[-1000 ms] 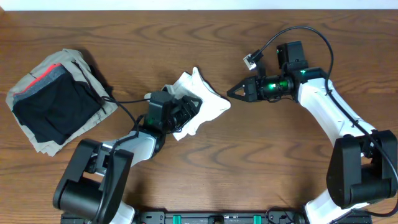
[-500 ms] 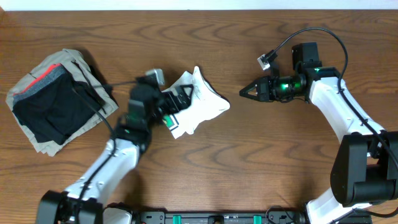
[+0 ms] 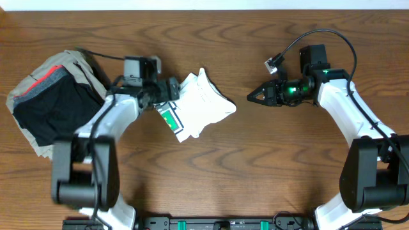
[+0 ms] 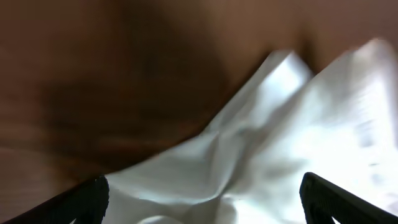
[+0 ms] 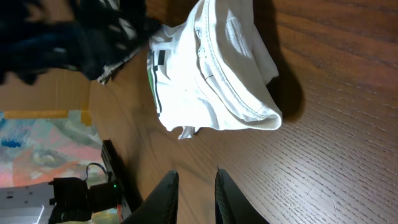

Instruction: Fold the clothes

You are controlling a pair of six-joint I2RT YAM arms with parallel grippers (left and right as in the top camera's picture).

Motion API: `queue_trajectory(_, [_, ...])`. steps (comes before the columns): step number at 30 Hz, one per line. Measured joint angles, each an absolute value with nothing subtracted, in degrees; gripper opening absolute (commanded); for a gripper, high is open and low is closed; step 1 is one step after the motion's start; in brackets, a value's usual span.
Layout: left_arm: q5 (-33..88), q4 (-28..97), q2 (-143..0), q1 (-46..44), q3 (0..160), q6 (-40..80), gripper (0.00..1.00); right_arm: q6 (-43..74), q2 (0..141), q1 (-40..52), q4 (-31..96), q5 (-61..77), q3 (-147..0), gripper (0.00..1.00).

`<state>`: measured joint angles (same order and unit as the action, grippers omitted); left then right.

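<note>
Overhead view, left to right: stack of folded garments (image 3: 54,102) at table (image 3: 211,185) left edge; left gripper (image 3: 167,92), fingers spread, empty, at the left edge of white T-shirt (image 3: 199,105), bunched mid-table, green print (image 3: 169,119) showing. Left arm reaches across, gripper tilted down. Right gripper (image 3: 250,98), fingers nearly together, empty, pointing at the shirt, apart. Advice: flatten before folding; pinch one fabric layer only.

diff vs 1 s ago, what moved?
The left hand swung from over the middle of the bundled white thin-fabric T-shirt to its left edge, uncovering the green print. The right hand backed off to the right. The shirt and the folded dark garment pile stayed put.
</note>
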<state>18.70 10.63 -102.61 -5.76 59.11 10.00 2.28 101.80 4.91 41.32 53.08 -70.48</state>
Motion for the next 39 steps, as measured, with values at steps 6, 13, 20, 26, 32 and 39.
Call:
queue_trajectory(6, [23.9,17.6,-105.4,-6.8,59.5,8.8,0.83,2.3,101.8,4.9,41.5,53.0,-70.5,0.18])
queue_trajectory(13, [34.4,37.8,-105.3,-8.9,59.5,8.6,0.65,1.9,101.8,4.9,41.6,52.5,-70.5,0.19])
queue_trajectory(20, [42.8,42.5,-105.3,-10.3,59.4,8.7,0.84,1.8,101.8,4.9,41.6,51.4,-70.5,0.19])
queue_trajectory(26, [44.4,41.0,-105.3,-10.2,59.4,8.7,0.98,1.7,101.8,4.9,42.3,51.1,-70.5,0.20])
queue_trajectory(32, [36.4,40.7,-99.6,-8.1,59.4,8.8,0.98,1.0,101.8,4.9,42.7,50.5,-70.5,0.19])
queue_trajectory(39, [26.7,39.8,-92.2,-7.4,59.6,8.8,0.98,0.8,101.8,4.9,42.7,50.5,-70.5,0.20])
